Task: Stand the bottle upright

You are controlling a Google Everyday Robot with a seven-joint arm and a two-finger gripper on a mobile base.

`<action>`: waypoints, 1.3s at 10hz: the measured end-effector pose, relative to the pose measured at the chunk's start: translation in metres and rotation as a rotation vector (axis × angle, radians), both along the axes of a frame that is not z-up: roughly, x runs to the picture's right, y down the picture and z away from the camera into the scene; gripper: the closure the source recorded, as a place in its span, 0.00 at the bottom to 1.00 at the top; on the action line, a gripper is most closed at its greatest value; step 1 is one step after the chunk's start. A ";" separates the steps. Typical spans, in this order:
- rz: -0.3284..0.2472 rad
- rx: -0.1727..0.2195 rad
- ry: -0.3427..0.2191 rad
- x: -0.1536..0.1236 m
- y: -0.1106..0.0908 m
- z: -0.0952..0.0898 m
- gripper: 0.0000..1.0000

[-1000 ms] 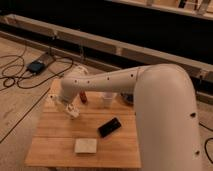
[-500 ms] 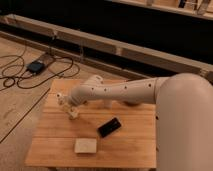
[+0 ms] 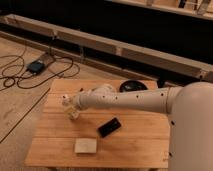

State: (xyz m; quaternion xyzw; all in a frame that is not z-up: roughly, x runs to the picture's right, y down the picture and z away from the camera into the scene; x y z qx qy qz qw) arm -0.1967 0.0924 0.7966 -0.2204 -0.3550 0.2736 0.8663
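My gripper [image 3: 70,107] is low over the left part of the wooden table [image 3: 135,145], at the end of my white arm [image 3: 130,100], which reaches in from the right. A small whitish, clear shape at its tip looks like the bottle [image 3: 74,115]. It is partly hidden by the gripper, and I cannot tell whether it lies flat or is tilted. I cannot tell whether the gripper holds it.
A black phone [image 3: 109,127] lies near the table's middle, right of the gripper. A pale flat block [image 3: 85,145] lies near the front edge. A dark round object [image 3: 131,86] sits at the back behind the arm. Cables and a blue device [image 3: 36,66] lie on the floor to the left.
My arm has dropped lower and stretched across the back of the table, covering things that stood there. The gripper has stayed at nearly the same spot on the left.
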 end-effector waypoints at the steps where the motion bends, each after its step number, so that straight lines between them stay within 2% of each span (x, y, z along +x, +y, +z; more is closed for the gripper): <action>1: 0.018 0.017 -0.015 0.004 0.001 -0.002 0.96; 3: 0.026 0.032 -0.021 0.010 0.005 -0.003 0.81; 5: 0.015 0.050 -0.019 0.013 0.008 -0.001 0.59; 6: 0.007 0.053 -0.015 0.013 0.010 -0.001 0.51; 8: -0.012 0.054 -0.006 0.014 0.014 0.001 0.28; 10: -0.026 0.055 0.002 0.014 0.017 0.002 0.20; 13: -0.039 0.048 0.018 0.017 0.021 0.005 0.20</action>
